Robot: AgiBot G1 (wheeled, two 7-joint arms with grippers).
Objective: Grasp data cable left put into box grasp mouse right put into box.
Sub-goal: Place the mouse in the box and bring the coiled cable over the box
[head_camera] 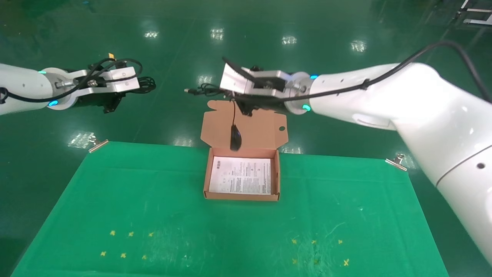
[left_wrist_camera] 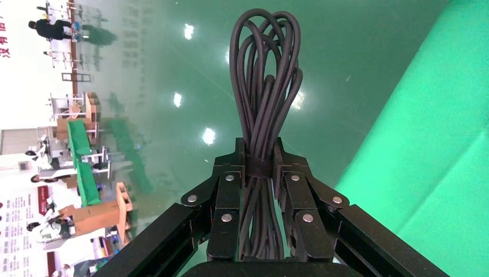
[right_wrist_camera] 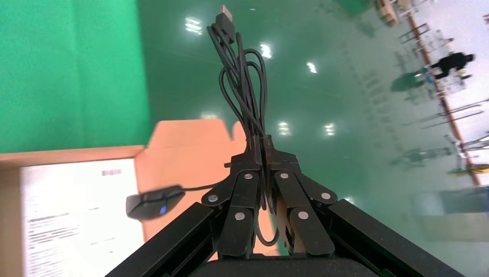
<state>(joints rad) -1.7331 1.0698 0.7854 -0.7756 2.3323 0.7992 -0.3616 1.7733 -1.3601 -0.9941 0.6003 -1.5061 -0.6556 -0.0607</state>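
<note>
Green cloth (head_camera: 161, 200) covers the surface, held by a metal clip (head_camera: 98, 145) at its far left corner and another clip (head_camera: 396, 161) at its far right corner. Small yellow cross marks (head_camera: 123, 244) sit near the cloth's near left edge, more yellow marks (head_camera: 319, 252) near its near right edge. Glossy green floor (head_camera: 173, 23) lies beyond the cloth, reflecting ceiling lights.

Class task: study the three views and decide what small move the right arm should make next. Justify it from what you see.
Probably lower the right gripper a little. It is shut on the mouse's bundled cord, and the mouse dangles above the rear edge of the open box; only its printed sheet lies inside. The left gripper holds the data cable off to the left.
</note>
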